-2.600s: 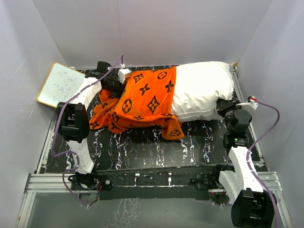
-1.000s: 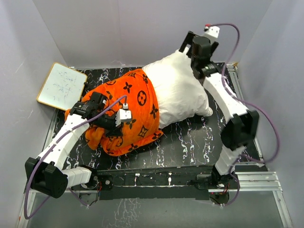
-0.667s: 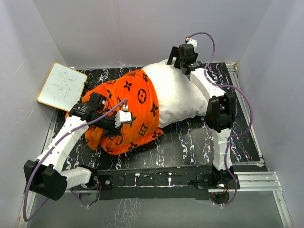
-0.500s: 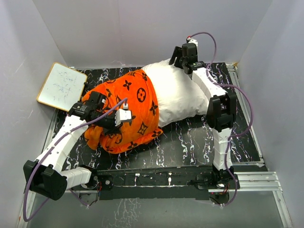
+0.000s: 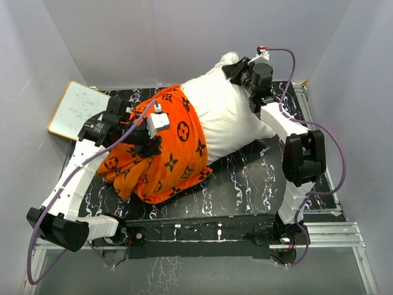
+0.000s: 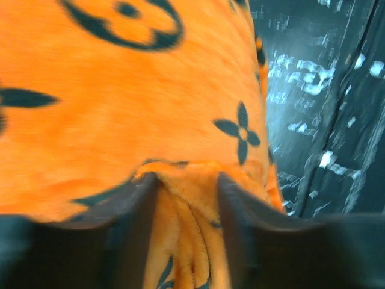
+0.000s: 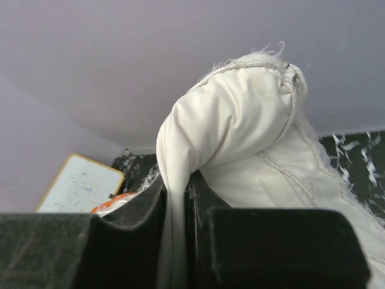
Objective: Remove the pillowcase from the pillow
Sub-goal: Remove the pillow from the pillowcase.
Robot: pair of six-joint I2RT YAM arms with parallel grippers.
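Observation:
The orange pillowcase [image 5: 169,157] with dark brown motifs covers the left part of the white pillow [image 5: 227,117], which lies slantwise on the dark marbled table [image 5: 245,184]. My left gripper [image 5: 149,140] sits on top of the pillowcase; in the left wrist view a bunched fold of pillowcase [image 6: 150,90] lies between the left gripper's parted fingers. My right gripper [image 5: 233,69] is shut on the pillow's far corner and holds it raised off the table. In the right wrist view a thin fold of pillow [image 7: 240,120] runs through the right gripper [image 7: 177,201].
A small white board [image 5: 77,109] with a wood frame leans at the table's far left edge, also seen as the board [image 7: 78,186] in the right wrist view. Grey walls close in the table on three sides. Aluminium rails [image 5: 202,236] run along the near edge.
My right gripper went from open above the pillow to shut on its far corner and lifted it. The left gripper moved toward the far side, dragging the pillowcase along.

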